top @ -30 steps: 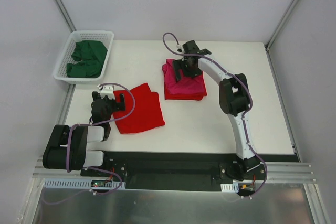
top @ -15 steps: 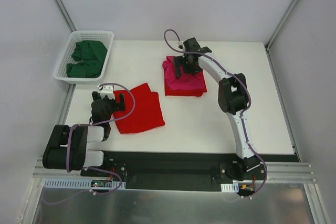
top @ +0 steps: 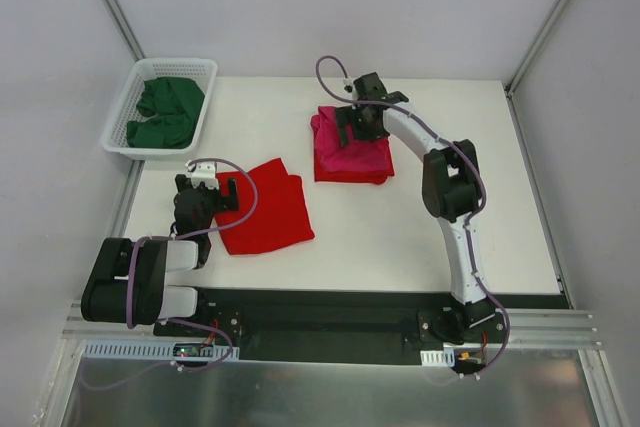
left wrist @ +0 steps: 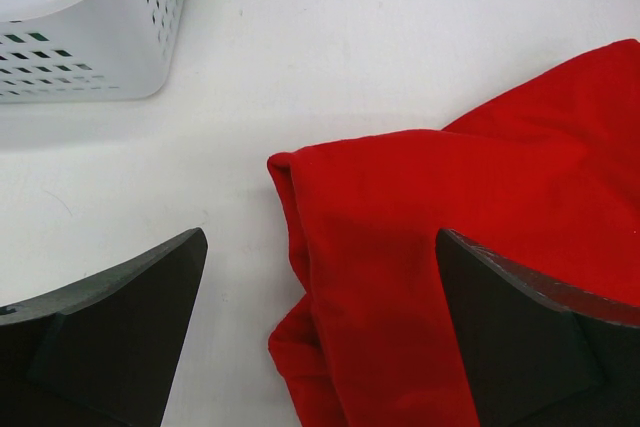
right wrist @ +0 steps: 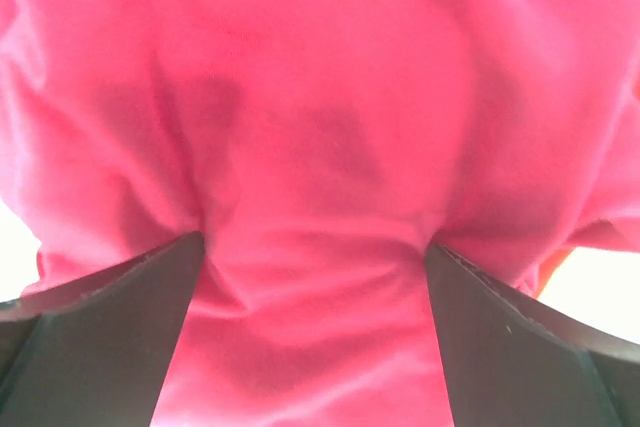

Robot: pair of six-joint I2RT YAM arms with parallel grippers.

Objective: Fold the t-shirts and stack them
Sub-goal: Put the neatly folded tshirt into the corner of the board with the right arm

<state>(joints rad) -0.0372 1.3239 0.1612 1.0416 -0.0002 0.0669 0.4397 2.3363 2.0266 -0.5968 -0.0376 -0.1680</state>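
Little weight, no stiffness: we would pinch the red t-shirt (left wrist: 480,247) at its folded left edge; left gripper (left wrist: 318,247) and right gripper (right wrist: 312,245) gape empty.

A red t-shirt (top: 265,209), magenta-pink t-shirt (top: 352,159), green t-shirts (top: 165,112), white basket (top: 180,64).

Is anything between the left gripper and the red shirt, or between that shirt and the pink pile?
Nothing lies between the open left gripper and the red shirt; its edge sits below the jaws. Only bare table separates it from the pink pile, but the open right gripper sits directly over that pile.
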